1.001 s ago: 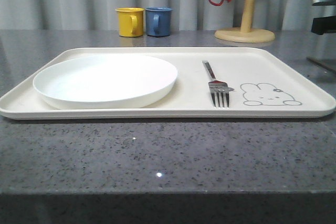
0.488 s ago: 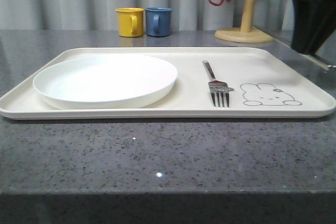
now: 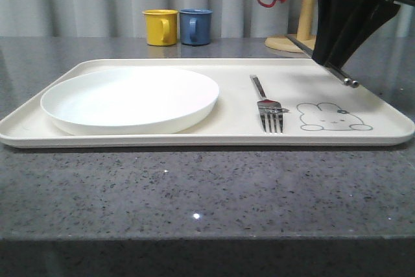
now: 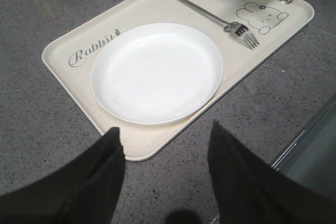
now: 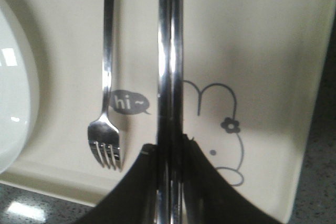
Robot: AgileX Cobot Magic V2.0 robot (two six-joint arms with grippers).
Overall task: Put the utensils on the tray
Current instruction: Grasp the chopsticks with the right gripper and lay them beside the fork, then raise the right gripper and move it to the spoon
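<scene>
We've got the big cream tray (image 3: 214, 137) flat on the grey bench (image 3: 194, 192), the white plate (image 3: 130, 98) taking its left half, so the right stays free for cutlery. The fork (image 3: 267, 105) lies beside the rabbit drawing. Our right gripper (image 5: 169, 148) has its jaws pinching the shiny slim chopsticks (image 5: 170, 51), hanging over that spot. Left gripper (image 4: 165, 145) jaws are spread, idle

I see the cream tray (image 3: 162, 139) holding the white plate (image 3: 130, 98) and silver fork (image 3: 267, 103); metal chopsticks (image 5: 170, 66), seemingly a pair, hang above its rabbit drawing (image 3: 332, 117).
</scene>
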